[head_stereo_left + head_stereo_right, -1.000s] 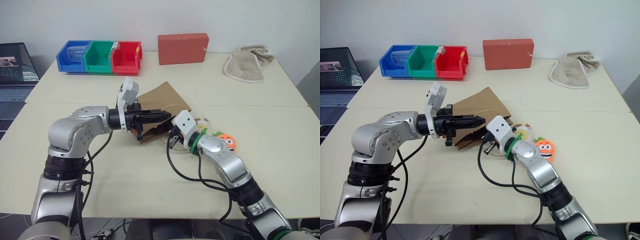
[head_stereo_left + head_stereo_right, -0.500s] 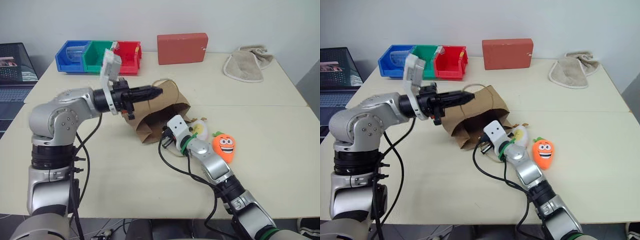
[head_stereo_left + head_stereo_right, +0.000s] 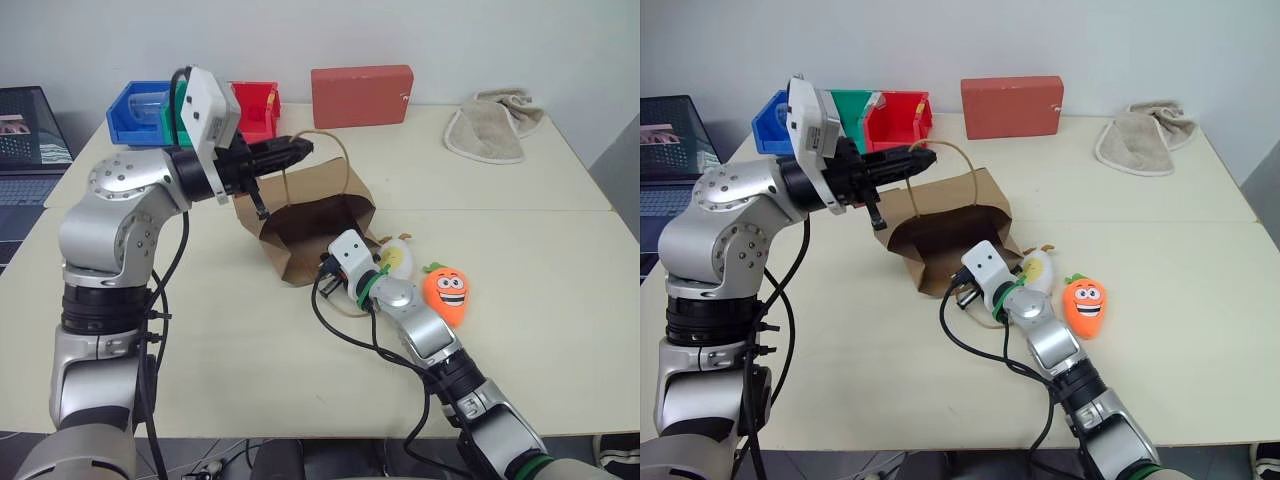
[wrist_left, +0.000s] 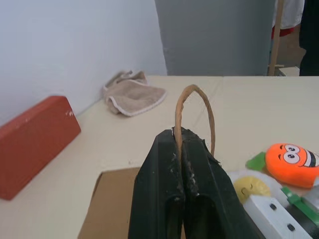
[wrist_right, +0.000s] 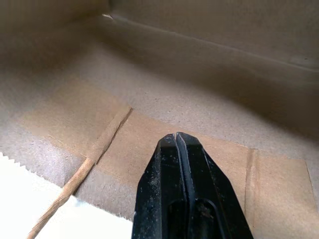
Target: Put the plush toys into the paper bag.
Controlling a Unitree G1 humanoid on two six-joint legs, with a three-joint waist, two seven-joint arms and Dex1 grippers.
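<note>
Brown paper bag [image 3: 310,225] handle pinched by raised left gripper [image 3: 300,150]; right gripper [image 5: 185,144] closed.

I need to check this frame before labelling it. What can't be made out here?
- White egg toy: head views, partly behind the right arm; wrist view shows its yellow face and some white around it.
- Right hand: its tips are inside the paper bag, hidden from the head views; shut, holding nothing.
- Blue bin: clear contents unidentifiable, partly behind the left arm.
- Lower bag handle: cut off by the frame edge.
</note>
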